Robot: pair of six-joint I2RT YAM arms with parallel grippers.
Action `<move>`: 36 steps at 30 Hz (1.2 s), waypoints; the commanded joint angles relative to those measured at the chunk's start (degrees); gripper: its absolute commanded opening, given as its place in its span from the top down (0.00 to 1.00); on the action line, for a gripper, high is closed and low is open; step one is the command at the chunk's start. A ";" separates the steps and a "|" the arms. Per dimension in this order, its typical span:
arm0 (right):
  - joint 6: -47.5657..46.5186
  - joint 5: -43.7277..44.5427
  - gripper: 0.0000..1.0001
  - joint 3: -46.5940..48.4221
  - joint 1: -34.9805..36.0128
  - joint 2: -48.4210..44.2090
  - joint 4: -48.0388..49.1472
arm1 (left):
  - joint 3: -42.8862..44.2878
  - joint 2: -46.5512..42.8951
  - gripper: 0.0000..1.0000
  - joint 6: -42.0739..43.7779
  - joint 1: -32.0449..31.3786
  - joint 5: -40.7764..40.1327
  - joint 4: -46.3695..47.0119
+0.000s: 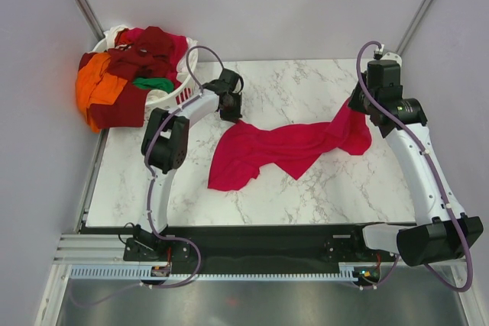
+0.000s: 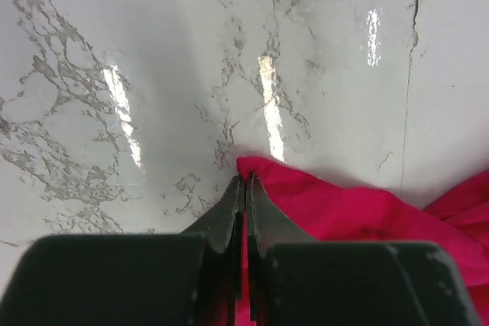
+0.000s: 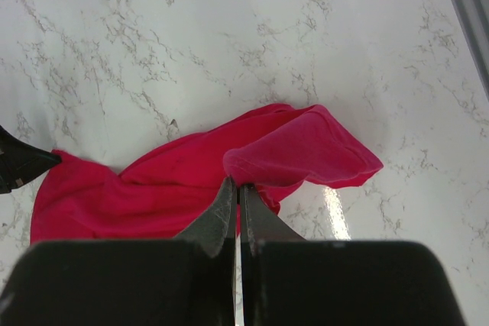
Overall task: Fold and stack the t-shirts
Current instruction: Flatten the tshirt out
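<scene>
From above, a white basket [image 1: 182, 98] sits at the far left corner of the marble table [image 1: 306, 82], heaped with other shirts [image 1: 145, 55] in maroon, orange and green; some of them spill over the basket's outer side. The pink shirt [image 1: 290, 146] lies on the table to the right of the basket, stretched in a loose, wrinkled band leading away from it. The left gripper [image 1: 231, 116] is just beside the basket, at the shirt's nearer end. The right gripper [image 1: 355, 108] is well apart from the basket, at the shirt's farther end, where the cloth rises off the table. In the left wrist view, the left gripper [image 2: 244, 181] has its fingers pressed together on a corner of the pink shirt [image 2: 344, 208], with pink cloth showing in the thin slit between them; this is the end closest to the basket. In the right wrist view, the right gripper [image 3: 236, 185] is also closed, pinching a folded edge of the pink shirt [image 3: 176, 185] at the end farthest from the basket, and the rest of the cloth runs back across the table [image 3: 344, 51] toward the basket side.
</scene>
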 commanded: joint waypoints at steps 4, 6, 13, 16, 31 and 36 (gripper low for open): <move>0.57 -0.10 1.00 0.41 -0.01 -0.26 2.20 | -2.84 -7.68 0.98 2.39 -0.43 2.82 -0.10; 0.57 -1.06 1.00 1.37 -0.10 -0.70 2.20 | -4.34 -14.00 0.98 3.18 -0.43 2.73 -0.19; 1.53 -3.62 1.00 10.07 -0.10 -5.62 0.28 | -11.28 -39.83 0.98 6.34 -0.95 3.79 -0.10; 2.24 -4.49 1.00 14.03 -0.10 -9.39 -0.08 | -15.49 -52.40 0.98 9.24 -3.32 3.88 -0.10; -6.19 7.28 1.00 33.28 2.62 -31.90 2.38 | -19.55 -98.22 0.98 7.32 -9.13 14.77 -0.80; -9.62 7.28 1.00 37.94 4.46 -28.84 3.26 | -19.81 -97.78 0.98 7.22 -9.04 10.48 -2.65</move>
